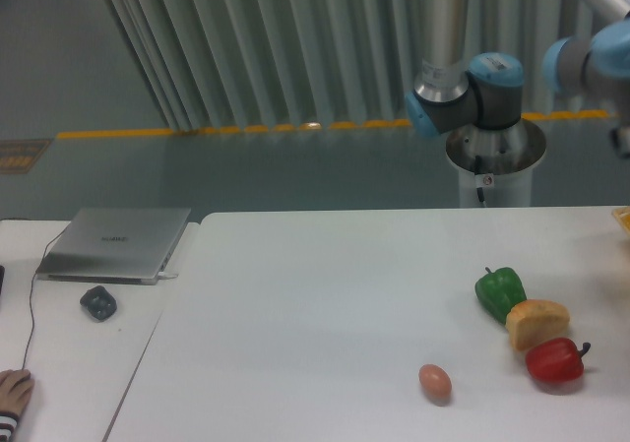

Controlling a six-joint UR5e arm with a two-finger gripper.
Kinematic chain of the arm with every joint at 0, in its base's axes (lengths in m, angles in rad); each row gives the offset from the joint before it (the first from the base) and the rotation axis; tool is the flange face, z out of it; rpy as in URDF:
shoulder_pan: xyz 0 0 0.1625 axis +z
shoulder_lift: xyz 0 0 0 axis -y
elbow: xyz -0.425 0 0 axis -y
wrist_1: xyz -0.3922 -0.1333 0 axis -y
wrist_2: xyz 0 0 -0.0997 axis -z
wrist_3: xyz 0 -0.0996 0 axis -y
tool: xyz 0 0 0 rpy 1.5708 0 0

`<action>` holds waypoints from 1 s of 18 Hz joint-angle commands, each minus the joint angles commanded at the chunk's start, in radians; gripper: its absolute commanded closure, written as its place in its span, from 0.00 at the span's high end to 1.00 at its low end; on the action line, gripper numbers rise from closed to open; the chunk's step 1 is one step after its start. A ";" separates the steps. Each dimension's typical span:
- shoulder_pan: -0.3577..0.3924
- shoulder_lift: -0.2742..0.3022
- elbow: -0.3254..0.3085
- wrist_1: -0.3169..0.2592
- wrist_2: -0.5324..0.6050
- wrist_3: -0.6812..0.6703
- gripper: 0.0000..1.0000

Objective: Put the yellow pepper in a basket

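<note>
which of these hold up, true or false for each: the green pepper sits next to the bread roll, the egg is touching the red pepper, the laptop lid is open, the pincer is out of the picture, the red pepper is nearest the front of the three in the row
1. The glossy green bell pepper sits next to the tan bread roll. True.
2. The small brown egg touches the shiny red bell pepper. False: bare white table lies between them.
3. The silver laptop is open. False: its lid is shut flat.
4. The pincer is out of the picture. True: only arm joints show at the top right.
5. The red pepper is the front one of the row. True.
</note>
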State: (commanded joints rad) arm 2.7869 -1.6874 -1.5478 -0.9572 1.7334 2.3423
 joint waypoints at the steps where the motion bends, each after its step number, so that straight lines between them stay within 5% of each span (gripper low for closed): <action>1: 0.028 0.000 -0.002 0.002 0.002 -0.001 0.59; 7: 0.154 -0.041 -0.005 0.009 0.006 -0.041 0.59; 14: 0.161 -0.139 0.029 0.052 0.005 -0.141 0.67; 16: 0.151 -0.153 0.055 0.060 0.003 -0.167 0.93; 18: 0.128 -0.170 0.066 0.061 0.003 -0.198 1.00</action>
State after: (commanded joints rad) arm 2.9147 -1.8576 -1.4819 -0.8959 1.7365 2.1447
